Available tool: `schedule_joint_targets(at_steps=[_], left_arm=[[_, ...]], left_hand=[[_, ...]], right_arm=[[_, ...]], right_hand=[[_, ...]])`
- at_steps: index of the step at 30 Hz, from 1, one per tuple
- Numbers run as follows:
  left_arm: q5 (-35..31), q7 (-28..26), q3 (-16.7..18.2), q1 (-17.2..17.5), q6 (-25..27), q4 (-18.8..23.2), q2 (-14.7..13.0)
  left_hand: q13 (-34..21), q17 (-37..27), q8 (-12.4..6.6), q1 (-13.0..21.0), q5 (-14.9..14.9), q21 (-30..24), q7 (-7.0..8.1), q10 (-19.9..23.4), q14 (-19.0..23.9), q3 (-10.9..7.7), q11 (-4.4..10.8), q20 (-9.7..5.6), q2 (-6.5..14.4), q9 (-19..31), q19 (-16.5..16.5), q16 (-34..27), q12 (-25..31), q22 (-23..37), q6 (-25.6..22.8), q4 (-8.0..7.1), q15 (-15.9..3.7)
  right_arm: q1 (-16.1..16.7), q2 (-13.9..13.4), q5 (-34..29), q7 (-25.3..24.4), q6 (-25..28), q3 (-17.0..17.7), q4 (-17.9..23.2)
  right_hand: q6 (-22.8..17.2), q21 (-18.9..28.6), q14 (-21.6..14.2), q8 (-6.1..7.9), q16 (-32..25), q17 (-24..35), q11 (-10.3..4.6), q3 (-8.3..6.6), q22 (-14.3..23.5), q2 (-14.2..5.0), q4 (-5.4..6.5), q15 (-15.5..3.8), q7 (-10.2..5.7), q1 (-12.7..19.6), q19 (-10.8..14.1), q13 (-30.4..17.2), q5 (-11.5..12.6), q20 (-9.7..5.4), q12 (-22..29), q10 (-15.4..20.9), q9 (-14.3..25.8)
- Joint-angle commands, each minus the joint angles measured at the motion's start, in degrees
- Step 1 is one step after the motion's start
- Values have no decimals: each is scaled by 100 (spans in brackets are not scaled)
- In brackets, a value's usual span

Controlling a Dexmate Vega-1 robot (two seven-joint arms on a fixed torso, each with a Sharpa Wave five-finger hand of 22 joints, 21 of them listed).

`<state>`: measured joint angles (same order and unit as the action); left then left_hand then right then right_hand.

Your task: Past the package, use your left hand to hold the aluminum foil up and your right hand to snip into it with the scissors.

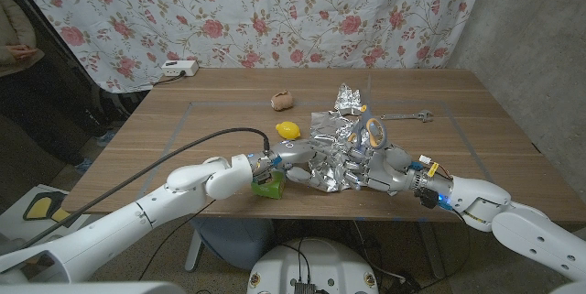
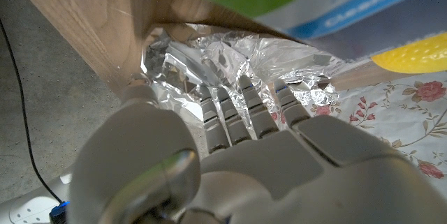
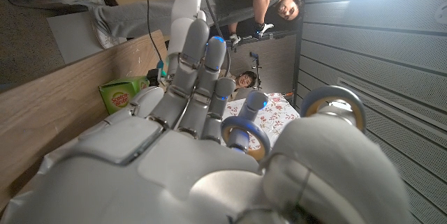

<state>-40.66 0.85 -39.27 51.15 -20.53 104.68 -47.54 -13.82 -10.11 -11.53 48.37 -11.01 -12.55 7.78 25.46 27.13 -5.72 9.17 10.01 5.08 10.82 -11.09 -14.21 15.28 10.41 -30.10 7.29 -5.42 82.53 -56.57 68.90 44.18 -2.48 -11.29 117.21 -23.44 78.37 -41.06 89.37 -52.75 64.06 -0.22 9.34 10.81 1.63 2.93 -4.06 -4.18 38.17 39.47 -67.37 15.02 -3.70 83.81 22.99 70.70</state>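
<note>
Head view: the crumpled aluminum foil [image 1: 334, 152] lies near the front edge of the wooden table [image 1: 476, 120], just past the green package [image 1: 270, 184]. The left hand [image 1: 295, 155] reaches into the foil's left side but is still part open. The right hand [image 1: 380, 168] is against the foil's right side with the grey-handled scissors [image 1: 374, 132] in its fingers. A lemon [image 1: 287, 130] sits just left of the foil; a wrench [image 1: 407, 116] lies farther right.

Left wrist view: the left hand's fingers [image 2: 241, 112] press into the foil [image 2: 209, 56], not yet closed on it.

Right wrist view: the right hand [image 3: 202, 112] has fingers through the scissor loops [image 3: 335, 102]; the blades are hidden. The package [image 3: 122, 93] sits on the table beyond.
</note>
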Motion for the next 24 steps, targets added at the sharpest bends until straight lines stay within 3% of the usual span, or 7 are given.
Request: schedule_joint_targets(at_steps=[1,7,13,15,16,19,24], left_arm=[[-180,-27,-74,7,180,-5,-10],[-265,-213,-89,58,251,-30,9],[-405,-341,-120,80,345,-22,17],[-412,-344,-140,67,347,-35,23],[-388,-323,-148,58,348,-42,30],[-427,-372,-180,40,357,-82,56],[-480,-580,-246,-8,250,-236,109]], left_hand=[[-53,-2,-51,215,16,-41,31,173,292,-149,39,-99,61,17,-166,-8,67,10,-150,109,-433],[-121,12,-108,756,-35,-75,121,723,766,-574,166,-632,253,24,-499,106,218,-5,-484,274,-703],[-161,-10,-123,1169,-51,-53,169,970,1043,-873,245,-655,346,29,-613,136,273,-16,-664,311,-765],[-181,-22,-93,1272,-41,-70,205,951,1065,-929,251,-564,348,35,-685,146,259,-11,-617,316,-777],[-231,-86,-51,1361,-11,-166,203,902,1066,-968,248,-350,360,46,-962,125,234,10,-535,273,-764],[-310,-160,-20,1517,6,-283,170,873,1093,-1036,254,-319,414,61,-1286,69,226,36,-451,263,-787],[-630,-426,-36,2000,43,-639,134,1027,1541,-1168,259,-750,456,98,-2116,-307,346,104,-407,254,-815]], right_arm=[[-9,21,-21,-2,9,17,-6],[16,10,7,-8,27,51,4],[67,17,46,-21,29,94,6],[80,26,42,-21,20,101,0],[83,34,43,-14,15,102,-6],[94,47,47,-6,9,111,-15],[108,63,55,1,9,133,-36]], right_hand=[[380,-39,-28,36,9,38,-55,55,15,-7,5,-450,442,51,22,-16,-12,-159,-18,44,18],[365,-40,-36,44,40,18,-57,79,26,-25,17,-461,444,72,31,-6,-14,-162,-29,63,16],[363,-54,-51,5,65,15,-57,121,22,-40,36,-448,431,94,34,-28,-16,-161,-27,59,-38],[362,-52,-42,17,70,28,-63,137,31,-42,41,-439,445,103,34,-85,-16,-159,4,46,-11],[365,-57,-42,22,65,45,-67,143,26,-49,45,-436,439,108,36,8,-16,-159,-53,67,0],[354,-67,-46,27,83,30,-59,161,15,-52,53,-448,435,116,40,-28,-17,-162,-36,60,4],[355,-64,-54,36,94,42,-61,194,34,-68,71,-426,441,128,36,-20,-18,-158,-50,59,15]])
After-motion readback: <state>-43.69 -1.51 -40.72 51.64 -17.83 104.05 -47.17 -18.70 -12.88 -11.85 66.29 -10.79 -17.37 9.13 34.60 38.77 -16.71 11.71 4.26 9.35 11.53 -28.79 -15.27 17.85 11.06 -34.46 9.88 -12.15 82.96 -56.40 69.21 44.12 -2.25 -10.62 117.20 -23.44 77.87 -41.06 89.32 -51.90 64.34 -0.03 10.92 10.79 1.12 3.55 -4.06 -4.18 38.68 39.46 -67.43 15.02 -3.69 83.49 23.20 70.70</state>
